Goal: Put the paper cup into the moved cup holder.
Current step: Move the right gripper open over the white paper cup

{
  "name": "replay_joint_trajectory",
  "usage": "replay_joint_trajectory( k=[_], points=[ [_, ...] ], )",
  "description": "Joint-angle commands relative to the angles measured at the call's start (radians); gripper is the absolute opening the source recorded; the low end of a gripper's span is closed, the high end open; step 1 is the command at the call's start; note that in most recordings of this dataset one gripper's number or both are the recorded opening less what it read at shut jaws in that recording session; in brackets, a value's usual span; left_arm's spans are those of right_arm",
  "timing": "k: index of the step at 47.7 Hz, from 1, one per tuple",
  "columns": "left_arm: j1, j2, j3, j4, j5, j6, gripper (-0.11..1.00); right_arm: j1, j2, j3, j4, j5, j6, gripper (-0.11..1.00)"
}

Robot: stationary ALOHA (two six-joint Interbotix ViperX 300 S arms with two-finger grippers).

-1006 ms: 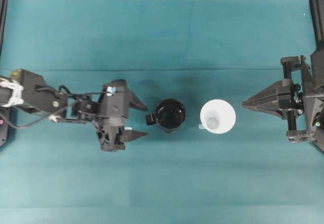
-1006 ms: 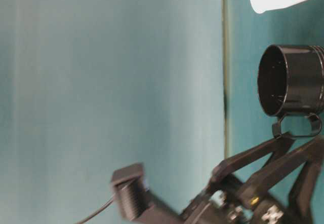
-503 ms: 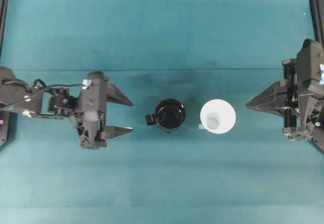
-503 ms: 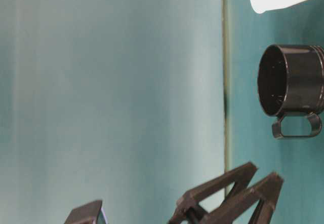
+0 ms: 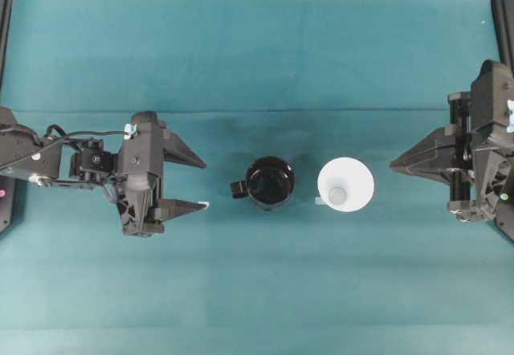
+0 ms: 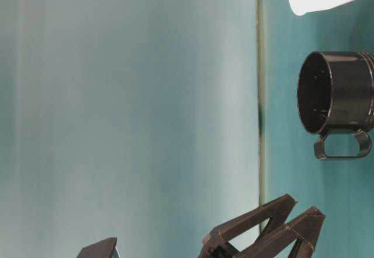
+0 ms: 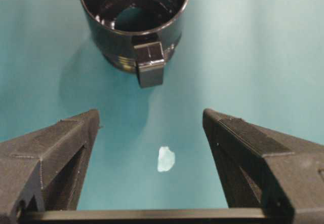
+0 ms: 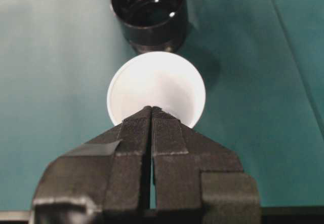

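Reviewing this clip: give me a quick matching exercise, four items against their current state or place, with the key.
Items:
1. paper cup
2. cup holder
3. left gripper
4. right gripper

States:
A. jaws wide open, holding nothing
B. black, upright, handle towards the left gripper
C. jaws shut together, holding nothing
D. white, upright on the table, just right of the holder in the overhead view

Pairs: 1-D, 2-B, 3-A, 4-C

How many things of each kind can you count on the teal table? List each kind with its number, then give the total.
Paper cup: 1
Cup holder: 1
Robot pincers: 2, the left pincer and the right pincer
Total: 4
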Motion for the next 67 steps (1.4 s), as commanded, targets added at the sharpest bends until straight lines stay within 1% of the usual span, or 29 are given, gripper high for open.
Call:
replay_joint_trajectory(
  k=[1, 4, 9, 17, 20, 24, 27, 30, 38, 41, 43, 50, 59, 67],
  points=[
    [-0.002, -0.011, -0.009, 0.002, -0.005, 0.002, 0.85, -0.003, 0.008, -0.025, 0.003, -0.005, 0.021, 0.01],
    [-0.002, -0.011, -0.008, 0.0, -0.003, 0.002, 0.85, -0.005, 0.017, -0.035, 0.003, 0.0, 0.046, 0.01],
    [0.0, -0.011, -0.008, 0.002, -0.005, 0.002, 0.85, -0.032, 0.048, -0.054, 0.002, 0.012, 0.084, 0.01],
    [0.0, -0.011, -0.009, 0.0, -0.005, 0.0, 0.85, -0.043, 0.12, -0.095, -0.005, 0.064, 0.084, 0.02],
    [0.0, -0.011, -0.009, 0.0, -0.003, 0.0, 0.85, -0.052, 0.163, -0.12, -0.002, 0.103, 0.089, 0.04],
    [0.0, -0.011, -0.009, 0.002, -0.005, 0.0, 0.85, -0.066, 0.215, -0.152, 0.003, 0.152, 0.097, 0.1],
    [0.0, -0.011, -0.009, 0.002, -0.003, 0.0, 0.85, -0.072, 0.253, -0.176, 0.002, 0.179, 0.101, 0.19],
    [0.0, -0.011, -0.009, 0.002, -0.003, 0.0, 0.85, -0.077, 0.288, -0.201, 0.002, 0.204, 0.104, 0.32],
    [0.0, -0.011, -0.009, 0.0, -0.005, -0.002, 0.85, -0.083, 0.382, -0.267, 0.002, 0.256, 0.106, 0.8],
    [0.002, -0.011, -0.009, 0.0, -0.005, 0.0, 0.85, -0.086, 0.411, -0.293, 0.002, 0.278, 0.104, 0.92],
    [0.002, -0.011, -0.008, 0.0, -0.003, 0.0, 0.85, -0.086, 0.433, -0.31, 0.002, 0.291, 0.104, 0.92],
    [0.002, -0.011, -0.009, 0.002, -0.003, 0.0, 0.85, -0.087, 0.511, -0.356, 0.002, 0.339, 0.104, 0.83],
    [0.005, -0.011, -0.008, 0.002, -0.003, 0.0, 0.85, -0.087, 0.603, -0.371, 0.002, 0.365, 0.106, 0.83],
    [0.006, -0.011, -0.008, 0.002, -0.003, 0.0, 0.85, -0.089, 0.647, -0.379, 0.002, 0.36, 0.104, 0.83]
  ],
)
